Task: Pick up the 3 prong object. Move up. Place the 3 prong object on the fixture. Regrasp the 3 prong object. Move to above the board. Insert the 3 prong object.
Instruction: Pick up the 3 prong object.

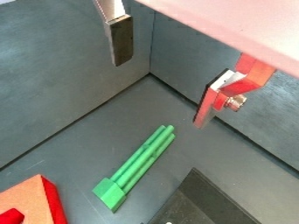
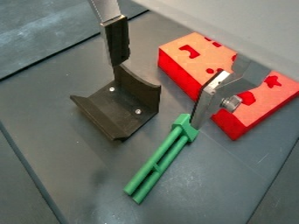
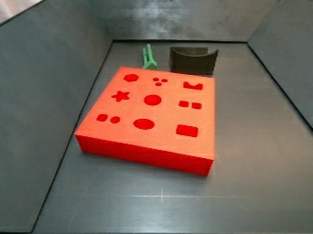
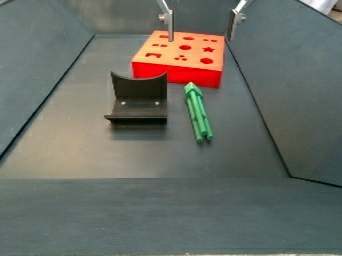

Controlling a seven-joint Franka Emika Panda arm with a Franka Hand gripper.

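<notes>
The 3 prong object is a green elongated piece lying flat on the dark floor, between the fixture and the bin's side wall, in front of the board. It shows in both wrist views and in a side view behind the board. My gripper is open and empty, high above the floor. In both wrist views the gripper hangs well above the green piece, fingers wide apart.
The dark fixture stands beside the red board. Sloped grey bin walls enclose the floor on all sides. The board's corner and fixture edge show in a wrist view.
</notes>
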